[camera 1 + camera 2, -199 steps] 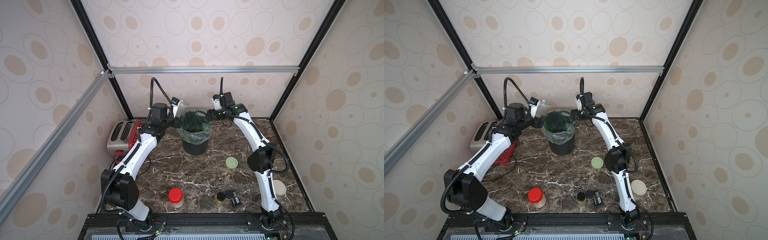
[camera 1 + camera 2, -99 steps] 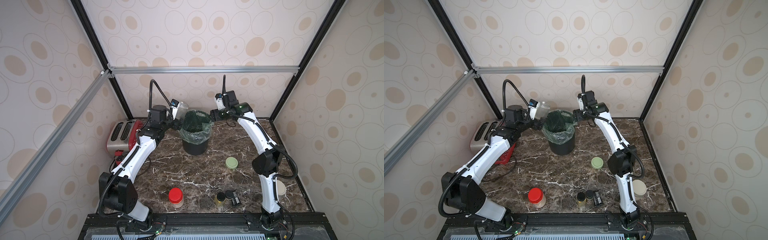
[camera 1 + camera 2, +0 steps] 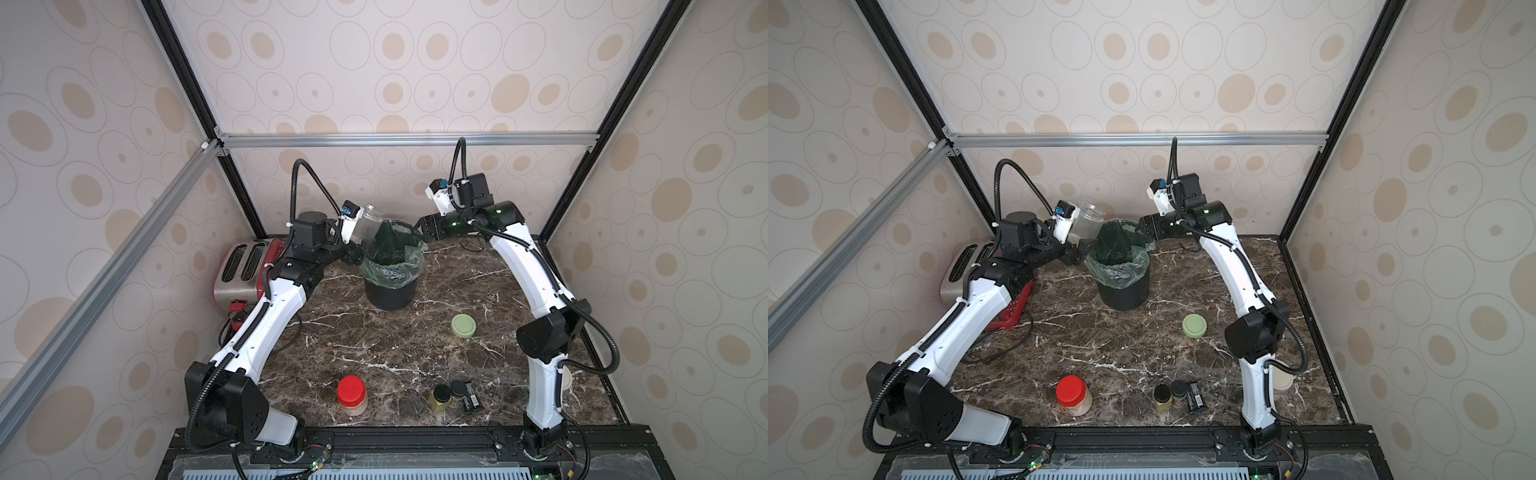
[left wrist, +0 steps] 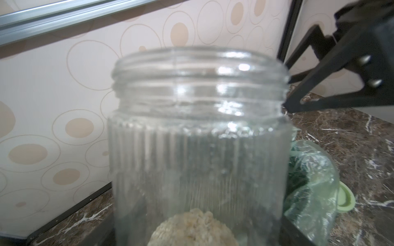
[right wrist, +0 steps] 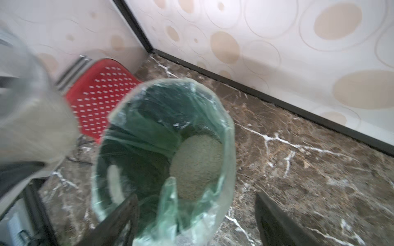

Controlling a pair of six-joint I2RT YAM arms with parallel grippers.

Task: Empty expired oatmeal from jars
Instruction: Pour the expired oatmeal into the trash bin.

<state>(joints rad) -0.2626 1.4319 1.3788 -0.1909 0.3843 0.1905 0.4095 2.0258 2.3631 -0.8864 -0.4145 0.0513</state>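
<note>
Right-arm changes come first: its gripper (image 3: pixel 417 227) has spread its jaws wide and the elbow has swung outward, while the left arm and its load have barely shifted.

Nearest the arm bases, well behind both grippers, the red-lidded jar (image 3: pixel 352 395) stands closed on the surface (image 3: pixel 374 345). Two black-capped bottles (image 3: pixel 441 399) stand near it on the right arm's side. The beige-lidded jar (image 3: pixel 1282 380), also closed, is half hidden behind the right arm's lower link. Farther on, the pale green lid (image 3: pixel 463 325) lies alone between the bottles and the bin (image 3: pixel 390 293).

The bin sits between the two grippers. The right gripper hovers at the rim on its own side. A flap of the green liner (image 5: pixel 229 132) stands below its open fingers (image 5: pixel 119 215), not pinched.

The left gripper (image 3: pixel 356 251) is clamped round the lower body of the lidless jar (image 4: pixel 198 138), held just off the rim opposite. The jar's long axis is near upright, mouth up and leaning toward the back wall. A clump of oatmeal (image 4: pixel 191 228) sits at its base, and a pile already lies in the liner.

From the left gripper, then, the bin's opening lies below and toward the right arm. I judge the next move to be the right gripper reaching over to the jar's mouth.
</note>
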